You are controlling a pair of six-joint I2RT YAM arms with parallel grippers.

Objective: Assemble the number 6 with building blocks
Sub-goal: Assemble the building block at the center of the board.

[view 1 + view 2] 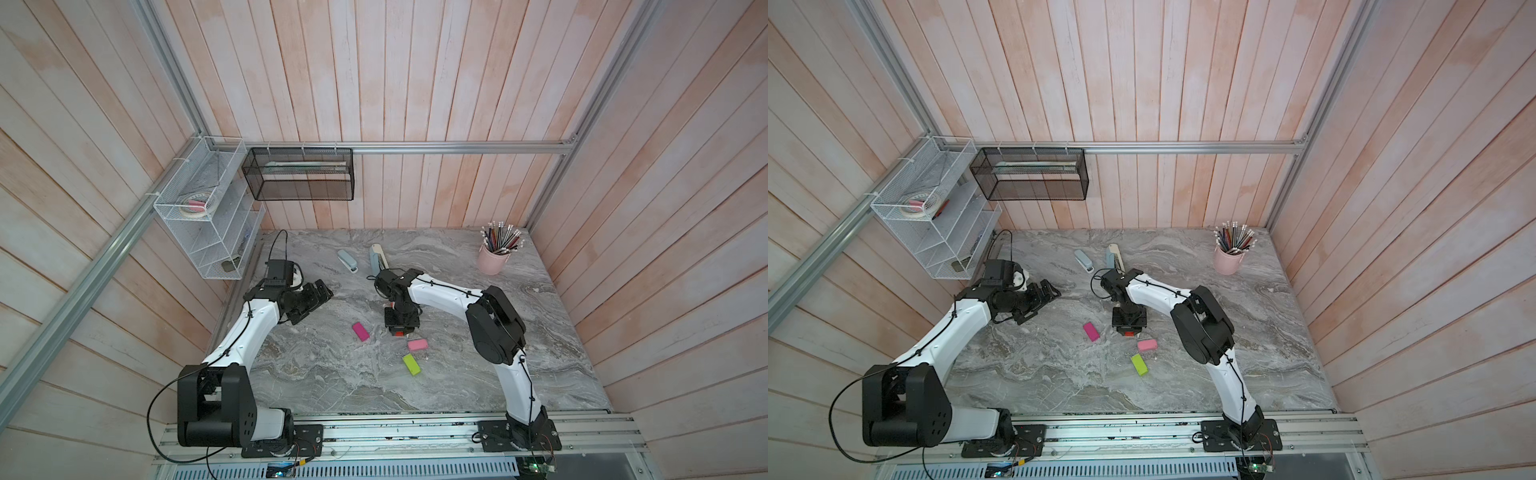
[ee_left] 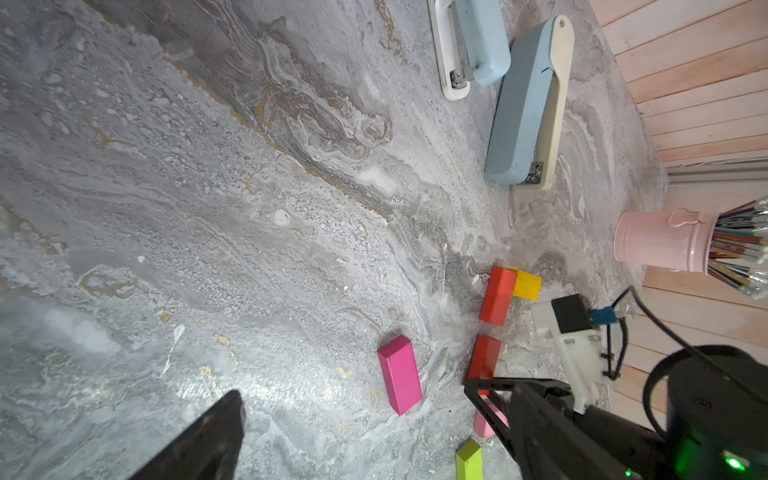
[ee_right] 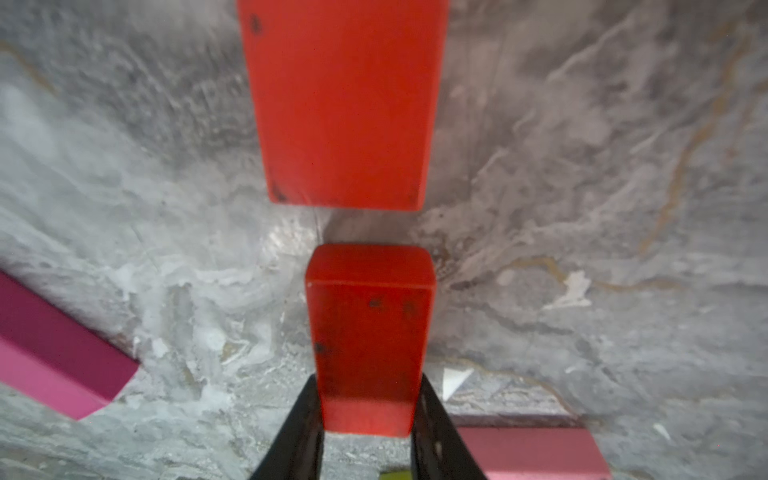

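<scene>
Our right gripper (image 3: 367, 395) is clamped on a red block (image 3: 370, 324), which sits just on the near side of the other red block (image 3: 345, 104) without touching it. Our left gripper (image 1: 316, 301) is parted.

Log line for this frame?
right hand: shut on red block | end-to-end with second red block, gap between | left hand: open, empty | magenta block, pink block, green block: loose

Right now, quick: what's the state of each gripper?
Left gripper: jaws open, empty.
Right gripper: jaws shut on a red block.
</scene>
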